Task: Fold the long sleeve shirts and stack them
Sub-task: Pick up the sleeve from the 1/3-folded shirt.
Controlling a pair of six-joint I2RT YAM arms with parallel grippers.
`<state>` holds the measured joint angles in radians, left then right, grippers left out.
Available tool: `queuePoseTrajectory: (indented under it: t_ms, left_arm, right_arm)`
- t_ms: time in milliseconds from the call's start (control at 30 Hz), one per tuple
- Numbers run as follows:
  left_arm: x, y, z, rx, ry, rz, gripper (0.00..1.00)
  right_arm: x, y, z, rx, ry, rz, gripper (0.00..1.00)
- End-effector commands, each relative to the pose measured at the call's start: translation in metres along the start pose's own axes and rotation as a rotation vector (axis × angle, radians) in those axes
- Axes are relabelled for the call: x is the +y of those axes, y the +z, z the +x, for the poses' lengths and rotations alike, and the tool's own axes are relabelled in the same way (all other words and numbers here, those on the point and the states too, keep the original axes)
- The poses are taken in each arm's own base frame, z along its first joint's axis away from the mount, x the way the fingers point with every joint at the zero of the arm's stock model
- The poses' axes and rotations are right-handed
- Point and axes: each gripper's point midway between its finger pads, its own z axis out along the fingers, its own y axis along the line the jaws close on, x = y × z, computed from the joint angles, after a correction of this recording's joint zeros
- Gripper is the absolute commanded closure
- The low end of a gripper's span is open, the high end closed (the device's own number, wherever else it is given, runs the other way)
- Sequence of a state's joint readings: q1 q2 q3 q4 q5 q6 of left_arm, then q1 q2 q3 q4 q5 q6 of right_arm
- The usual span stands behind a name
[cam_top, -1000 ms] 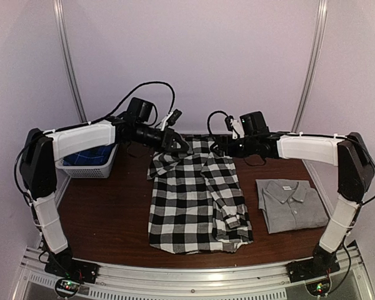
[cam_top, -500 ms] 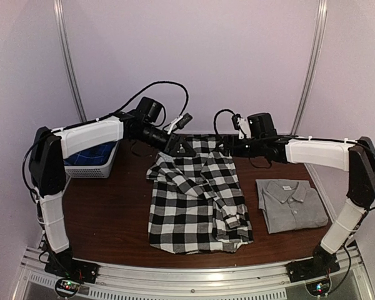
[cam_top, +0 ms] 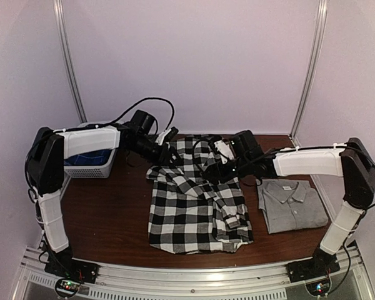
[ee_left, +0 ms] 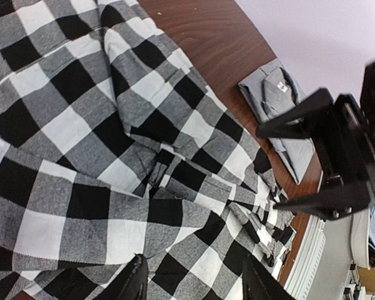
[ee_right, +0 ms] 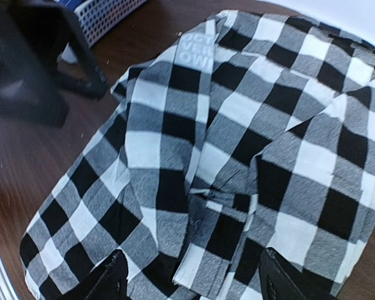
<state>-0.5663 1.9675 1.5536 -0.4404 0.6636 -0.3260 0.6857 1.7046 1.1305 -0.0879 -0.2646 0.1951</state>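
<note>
**L gripper lets go of flannel, R gripper moving in**

Flannel (cam_top: 197, 206) is lying at centre of table (cam_top: 106, 212), hem toward 6 o'clock, collar end toward 12. One sleeve (cam_top: 230, 209) is already lying folded in along its 3 o'clock side. Cloth at the 12 o'clock end is sitting rumpled, and the 11 o'clock shoulder is sticking out past the body's edge. Grey shirt (cam_top: 294, 203) is lying folded at 3 o'clock of it, apart, nothing on top.

What's changing: a sec ago L gripper (cam_top: 167, 152) was pinched shut at the flannel's 11 o'clock corner. Now its fingers are standing apart w/ nothing btwn them; the wrist view is showing only check cloth underneath. It's hovering by that same corner. R gripper (cam_top: 214, 165) has been wide the whole sec, but it's coming in from the 12 o'clock edge and is now sitting over the flannel's 1 o'clock area, jaws gaping, holding nothing.

What it's meaning, my read: laying out the collar end is done, and both arms are resetting for the next fold, prob. the 9 o'clock side. Flannel isn't a neat packet yet, so stacking w/ the grey shirt is looking some way off. Rumpled cloth at 12 may need smoothing first, or the fold will be coming out lumpy.

Basket (cam_top: 90, 169) at 10 o'clock, blue cloth inside, isn't taking part.
</note>
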Motion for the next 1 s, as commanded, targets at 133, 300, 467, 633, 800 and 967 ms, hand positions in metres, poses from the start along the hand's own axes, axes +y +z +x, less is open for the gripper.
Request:
queuePoseTrajectory:
  t_ms: [133,300,467,633,800,967]
  left_arm:
    - [0.026,-0.044,-0.019,-0.164,-0.116,-0.087,0.49]
    - [0.036,-0.050,-0.017,-0.174,-0.144,-0.107,0.49]
    - [0.042,-0.054,-0.015,-0.178,-0.156,-0.116,0.49]
    - [0.045,-0.056,-0.012,-0.175,-0.163,-0.117,0.49]
    - [0.049,-0.058,-0.012,-0.178,-0.166,-0.121,0.49]
    - [0.049,-0.060,-0.012,-0.180,-0.159,-0.129,0.49]
  right_arm:
    - [0.004,0.031,0.057,0.129,-0.121,0.065,0.28]
    - [0.012,0.047,0.066,0.146,-0.155,0.056,0.29]
    - [0.017,0.062,0.074,0.173,-0.193,0.077,0.30]
    - [0.019,0.067,0.076,0.173,-0.210,0.104,0.33]
    - [0.016,0.067,0.068,0.171,-0.201,0.136,0.57]
    - [0.028,0.055,0.046,0.173,-0.180,0.107,1.00]
